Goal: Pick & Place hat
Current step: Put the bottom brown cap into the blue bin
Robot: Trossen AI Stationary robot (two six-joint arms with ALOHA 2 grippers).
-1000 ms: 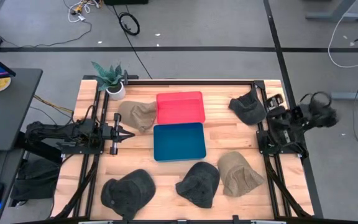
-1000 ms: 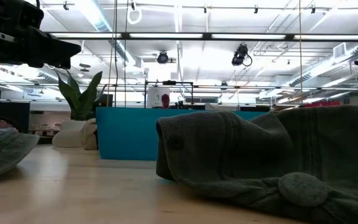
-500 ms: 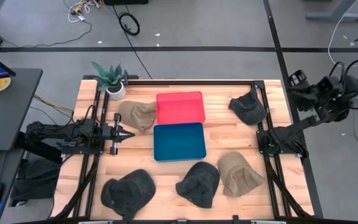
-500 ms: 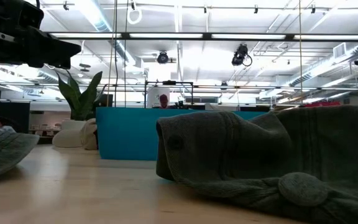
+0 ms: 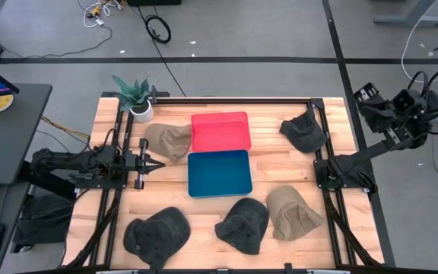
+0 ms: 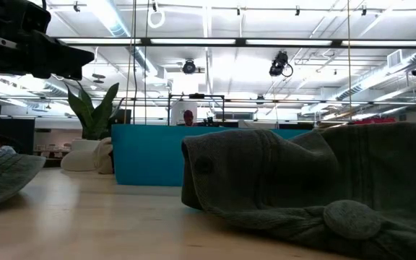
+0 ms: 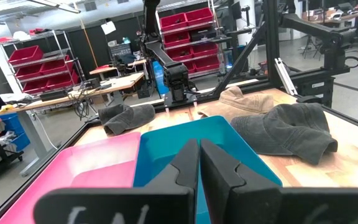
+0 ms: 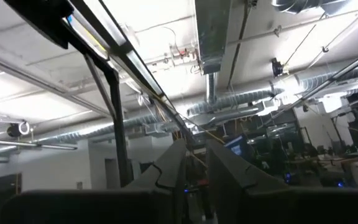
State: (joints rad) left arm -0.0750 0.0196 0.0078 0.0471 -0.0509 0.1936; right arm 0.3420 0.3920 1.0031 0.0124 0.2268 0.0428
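Five limp cloth hats [image 5: 243,224] lie around; the left gripper's fingers pressed together, the right's slightly apart, both empty.

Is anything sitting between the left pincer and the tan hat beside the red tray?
Nothing visible. The left pincer points toward the blue tray, with the tan hat just beside it; bare wood lies between.

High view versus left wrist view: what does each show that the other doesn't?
Only the high view shows the potted plant, the tan hat beside the red tray and the bottom-left dark hat. Only the left wrist view shows shelving with red bins in the room beyond. Both show the teal tray, red tray and shut left pincer.
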